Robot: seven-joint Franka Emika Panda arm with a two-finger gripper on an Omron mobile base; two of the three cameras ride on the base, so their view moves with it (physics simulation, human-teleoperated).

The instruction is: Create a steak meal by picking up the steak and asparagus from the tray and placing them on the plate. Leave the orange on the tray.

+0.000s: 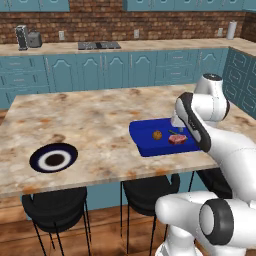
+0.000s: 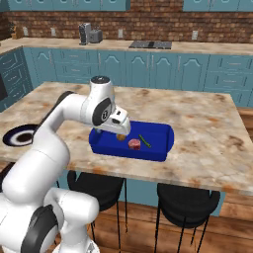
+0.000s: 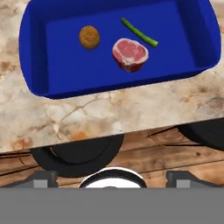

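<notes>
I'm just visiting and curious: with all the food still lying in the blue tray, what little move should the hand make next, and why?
Probably lower toward the steak. It, the asparagus and the orange all lie in the tray, the plate holds nothing, and the hand view looks down on the tray from above, touching nothing.

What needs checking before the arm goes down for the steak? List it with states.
1. Steak lies free on the tray, apart from asparagus and orange: ok.
2. Gripper above the tray: ok.
3. Gripper centred over the steak: not ok, the steak sits high in the hand view.
4. Jaws open: ok.
5. Plate bare and ready: ok.
</notes>
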